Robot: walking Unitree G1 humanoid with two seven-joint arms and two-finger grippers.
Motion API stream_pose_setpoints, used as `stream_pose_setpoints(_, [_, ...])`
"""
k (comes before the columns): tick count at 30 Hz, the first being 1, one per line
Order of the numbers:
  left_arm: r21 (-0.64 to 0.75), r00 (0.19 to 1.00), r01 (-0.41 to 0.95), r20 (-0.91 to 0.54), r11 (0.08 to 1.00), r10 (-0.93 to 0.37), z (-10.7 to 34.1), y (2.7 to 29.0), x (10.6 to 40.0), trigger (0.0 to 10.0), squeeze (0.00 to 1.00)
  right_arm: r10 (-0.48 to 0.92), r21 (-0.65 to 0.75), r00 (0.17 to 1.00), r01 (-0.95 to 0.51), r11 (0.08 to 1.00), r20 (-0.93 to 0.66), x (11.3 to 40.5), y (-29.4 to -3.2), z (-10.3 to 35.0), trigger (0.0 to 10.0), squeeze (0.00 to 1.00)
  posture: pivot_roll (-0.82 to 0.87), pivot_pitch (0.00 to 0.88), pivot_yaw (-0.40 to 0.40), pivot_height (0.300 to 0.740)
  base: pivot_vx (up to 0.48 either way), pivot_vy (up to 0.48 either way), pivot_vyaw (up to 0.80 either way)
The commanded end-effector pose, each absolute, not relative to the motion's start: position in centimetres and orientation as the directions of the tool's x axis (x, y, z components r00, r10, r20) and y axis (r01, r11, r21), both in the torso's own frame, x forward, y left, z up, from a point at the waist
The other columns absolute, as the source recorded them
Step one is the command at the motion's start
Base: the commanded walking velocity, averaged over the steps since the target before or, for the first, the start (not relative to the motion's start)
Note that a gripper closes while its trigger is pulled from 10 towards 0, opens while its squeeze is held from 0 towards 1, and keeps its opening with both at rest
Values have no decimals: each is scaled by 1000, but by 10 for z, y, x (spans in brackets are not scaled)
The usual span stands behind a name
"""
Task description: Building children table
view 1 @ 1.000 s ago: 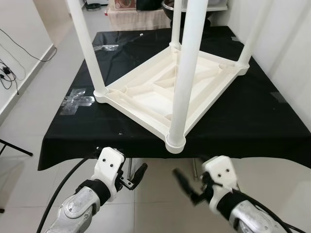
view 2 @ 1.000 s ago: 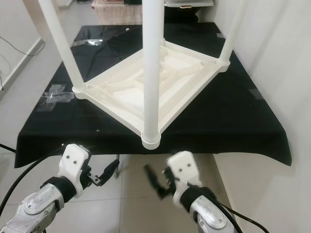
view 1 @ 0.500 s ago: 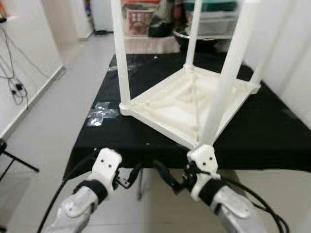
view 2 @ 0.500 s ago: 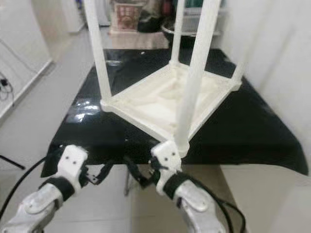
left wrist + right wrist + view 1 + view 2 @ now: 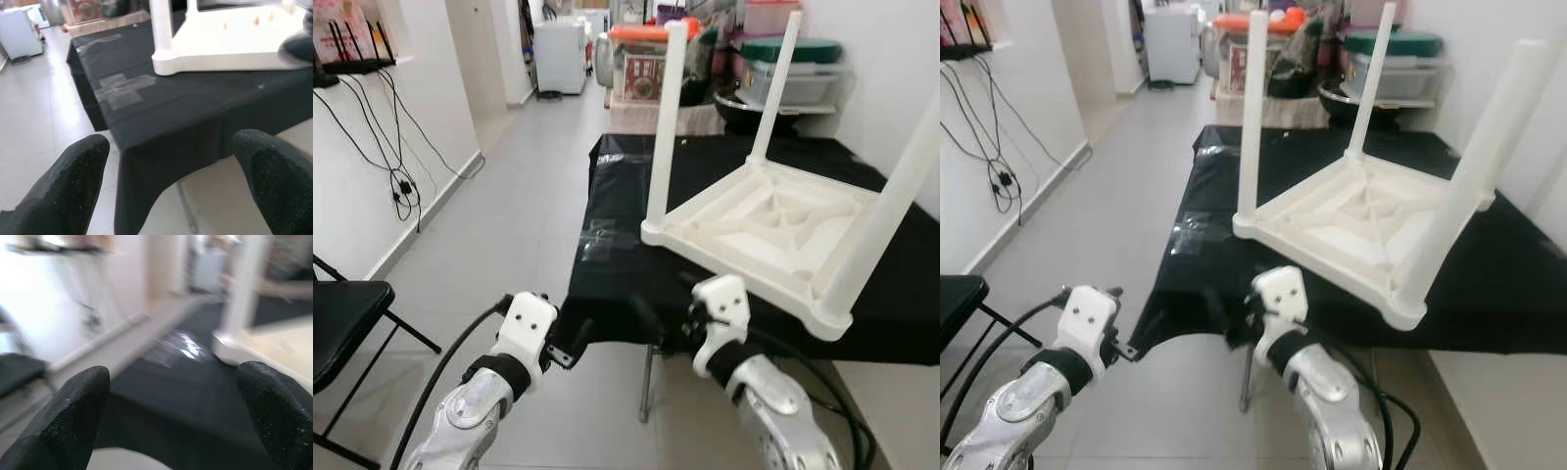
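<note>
A white table (image 5: 773, 230) lies upside down on a black-covered worktop (image 5: 617, 274). Both grippers, left (image 5: 171, 181) and right (image 5: 171, 416), hover released near its front edge.

A home's tiled hallway: white fridge (image 5: 558, 54), stacked storage boxes (image 5: 793, 69), wall cables (image 5: 396, 147).

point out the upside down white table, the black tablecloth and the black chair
upside down white table (image 5: 773, 220), left eye view, on its ribbed underside between the legs
black tablecloth (image 5: 617, 279), left eye view, on the flat top near the front left corner
black chair (image 5: 337, 318), left eye view, on the seat
</note>
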State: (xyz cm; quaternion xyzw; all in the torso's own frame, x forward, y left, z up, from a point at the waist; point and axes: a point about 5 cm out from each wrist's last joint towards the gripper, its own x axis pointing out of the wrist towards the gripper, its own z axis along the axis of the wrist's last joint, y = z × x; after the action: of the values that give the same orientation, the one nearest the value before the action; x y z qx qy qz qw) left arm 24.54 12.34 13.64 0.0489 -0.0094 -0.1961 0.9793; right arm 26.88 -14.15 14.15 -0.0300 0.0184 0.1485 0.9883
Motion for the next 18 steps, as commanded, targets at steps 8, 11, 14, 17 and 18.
stream_pose_setpoints(8, [37,975,219,-36,975,-218,126,150,247,10000,0,157,-61,986,-160,985,-48,282,-150,138,10000,0,-4,26,-6,740,0,0,-350])
stream_pose_setpoints(11, [38,972,236,-24,971,-235,128,148,249,10000,0,187,-99,981,-192,976,-55,284,-144,138,10000,0,-4,29,-7,740,135,0,-533])
stream_pose_setpoints(14, [38,971,239,-21,970,-239,129,147,250,10000,0,199,-114,978,-206,972,-66,284,-142,136,10000,0,-3,32,-7,740,405,0,0])
stream_pose_setpoints(17, [43,970,243,-18,969,-243,130,146,251,10000,0,199,-110,978,-204,973,-58,285,-143,137,10000,0,-6,35,-4,740,403,0,-267])
stream_pose_setpoints(18, [44,970,243,-16,969,-242,130,145,251,10000,0,210,-88,976,-215,973,-57,285,-142,137,10000,0,-6,35,-4,740,405,0,0])
